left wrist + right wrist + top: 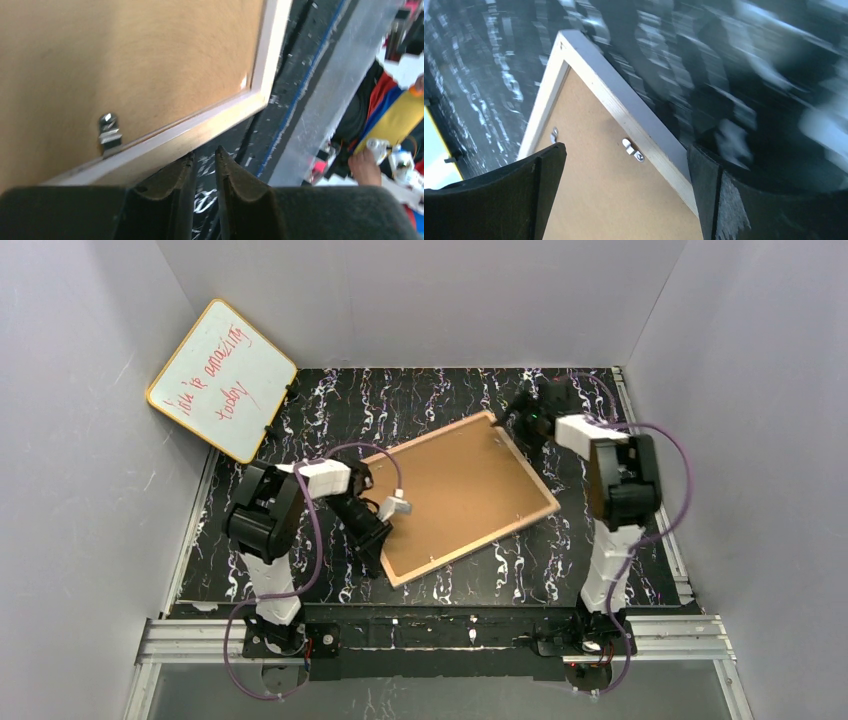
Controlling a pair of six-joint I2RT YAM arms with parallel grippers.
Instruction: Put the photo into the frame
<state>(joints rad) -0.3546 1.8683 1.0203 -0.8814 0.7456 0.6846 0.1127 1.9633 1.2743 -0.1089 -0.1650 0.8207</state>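
Lying back-up on the black marbled table (600, 400), the frame (200, 132) sits turned at an angle, with the brown backing board (460, 490) inside its rim. Left gripper (205, 152) is at the near-left edge, jaws almost together, thin slit, seemingly nothing in it. Right gripper (624, 150) is spread wide over the far corner, 2 metal clips (633, 149) below it, gripping nothing.

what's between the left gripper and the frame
nothing; the left gripper reaches right up to the frame edge over bare black table, left wrist view
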